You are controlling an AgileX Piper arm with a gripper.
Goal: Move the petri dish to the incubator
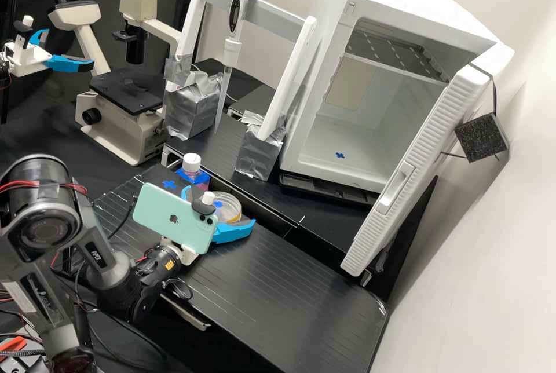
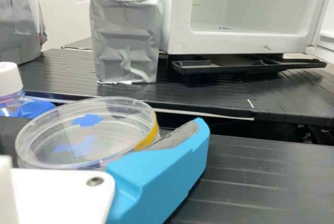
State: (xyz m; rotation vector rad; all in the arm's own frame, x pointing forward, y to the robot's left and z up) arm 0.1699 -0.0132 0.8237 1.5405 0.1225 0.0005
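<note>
Petri dish (image 2: 91,132) between spread fingers (image 2: 159,174). Likely light, rigid, slick plastic, prone to cracking; best pinched gently across opposite side walls, kept level.

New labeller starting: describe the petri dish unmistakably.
Find the open white incubator, then the mint phone nearer the high camera. Just behind the phone is the petri dish: unlike the white-capped bottle, flat, round, clear, with yellow on its side.

The phone (image 1: 171,214) hides part of the gripper (image 1: 220,207).
</note>
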